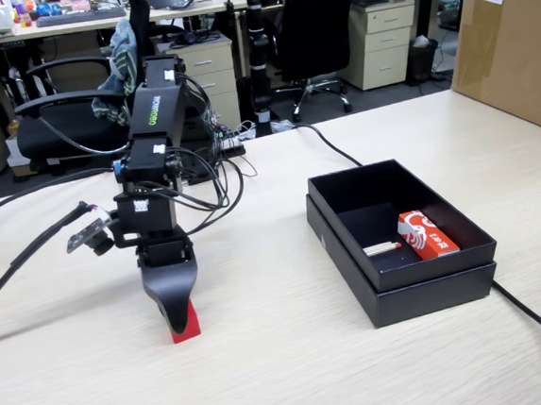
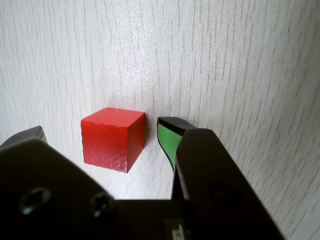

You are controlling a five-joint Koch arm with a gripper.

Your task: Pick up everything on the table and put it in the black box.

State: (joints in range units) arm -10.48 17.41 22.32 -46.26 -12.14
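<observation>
A red cube (image 2: 112,139) sits on the pale wood table (image 2: 225,60); in the fixed view it (image 1: 186,324) shows partly behind the gripper's tip. My gripper (image 2: 100,132) is down at the table with its jaws open on either side of the cube; the right finger (image 2: 169,137) with a green pad stands just beside the cube, the left finger (image 2: 30,136) farther off. A gap shows on both sides. In the fixed view the gripper (image 1: 176,310) points straight down. The black box (image 1: 399,239) lies to the right and holds a red-and-white pack (image 1: 427,233) and a small stick-like thing (image 1: 382,248).
A black cable (image 1: 537,326) runs from the box's right end to the front edge. More cables (image 1: 28,247) trail behind and left of the arm. A cardboard box (image 1: 512,39) stands at the far right. Office chairs and drawers are beyond the table.
</observation>
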